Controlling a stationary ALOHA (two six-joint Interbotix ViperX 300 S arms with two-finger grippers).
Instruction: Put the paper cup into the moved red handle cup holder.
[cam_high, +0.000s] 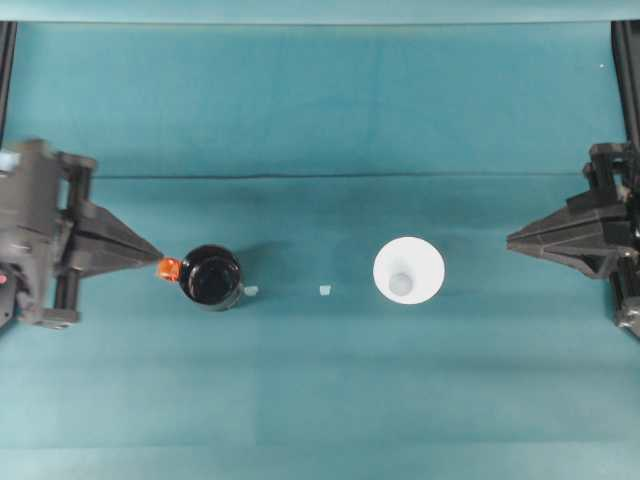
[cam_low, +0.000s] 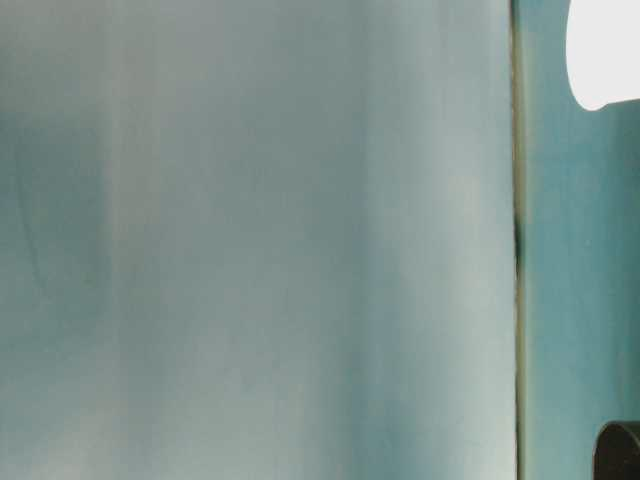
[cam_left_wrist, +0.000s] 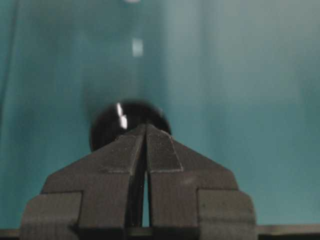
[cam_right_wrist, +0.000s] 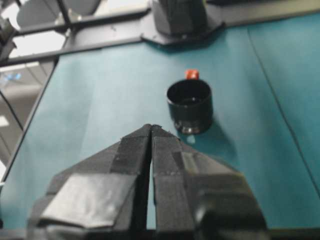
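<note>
1. Left gripper (cam_high: 160, 262) has its jaws pressed together and empty, the tip well above the orange-red handle tab (cam_high: 169, 268), too high to nudge the holder.
2. Right gripper (cam_high: 510, 240) is likewise closed and empty, well apart from the paper cup (cam_high: 408, 270).
3. Red handle cup holder (cam_high: 211, 277), glossy black and round, stands left; the white tapered cup stands upright to its right, not yet inside.
</note>
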